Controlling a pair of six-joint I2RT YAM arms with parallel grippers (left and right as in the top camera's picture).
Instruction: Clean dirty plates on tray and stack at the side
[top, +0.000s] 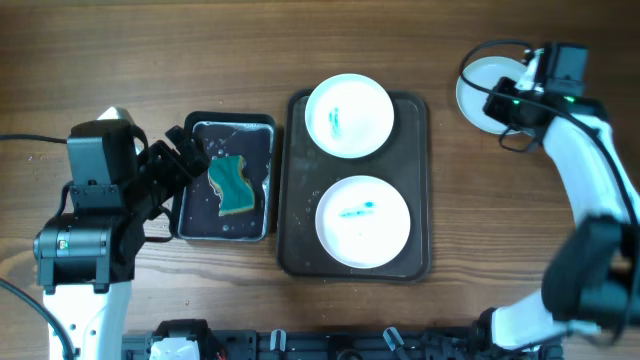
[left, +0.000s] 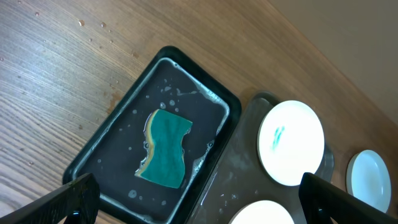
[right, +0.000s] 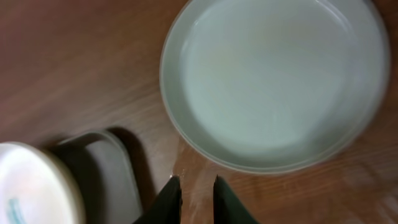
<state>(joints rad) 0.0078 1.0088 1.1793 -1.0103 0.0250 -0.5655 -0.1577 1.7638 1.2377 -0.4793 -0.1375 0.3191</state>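
Overhead view: two dirty plates are shown on the brown tray (top: 300, 170), the far plate (top: 348, 115) and the near plate (top: 362, 222), each marked with a teal smear in the middle. A third plate (top: 478, 85) lies on the table (top: 120, 50) at the far right, just beside the tray, and no smear is seen on it from the right wrist. The right gripper (right: 198, 186) is held over the near rim of that plate, its fingers only narrowly apart and nothing caught between them. The left gripper (left: 199, 186) is spread to its full width above the black tray (top: 250, 150) at the left, where the teal-and-yellow sponge (left: 165, 149) lies flat in a film of water. With one plate set aside and two to be cleaned, the step in hand is judged to be the shifting of the third plate by the right gripper. The later taking up of the sponge would be done best if the left gripper were lowered straight down with the sponge centred between the fingers, which should close across its narrower width and be kept off the black tray's raised rim. The right gripper would best be brought to the third plate to shift it nearer. A firm hold is advised, since a wet sponge may slip.
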